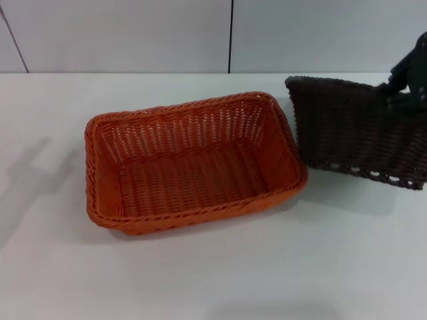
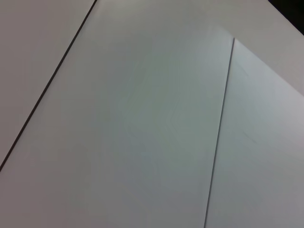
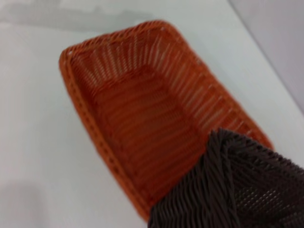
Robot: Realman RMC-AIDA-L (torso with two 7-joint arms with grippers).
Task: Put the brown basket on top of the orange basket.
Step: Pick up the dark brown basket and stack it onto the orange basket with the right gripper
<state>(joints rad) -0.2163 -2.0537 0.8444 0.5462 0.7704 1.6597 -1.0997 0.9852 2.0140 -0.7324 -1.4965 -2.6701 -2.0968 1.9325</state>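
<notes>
The orange basket [image 1: 193,167] sits open side up in the middle of the white table; it also shows in the right wrist view [image 3: 142,118]. The brown basket [image 1: 353,130] hangs tilted to its right, its woven underside facing me, its low edge just above the table. My right gripper [image 1: 404,83] is shut on its upper far rim at the right edge of the head view. In the right wrist view a corner of the brown basket [image 3: 237,190] overlaps the orange basket's near end. My left gripper is out of view.
The white table [image 1: 267,267] runs back to a pale panelled wall [image 1: 200,33]. An arm's shadow [image 1: 33,180] lies on the table to the left of the orange basket. The left wrist view shows only pale panels [image 2: 142,118] with dark seams.
</notes>
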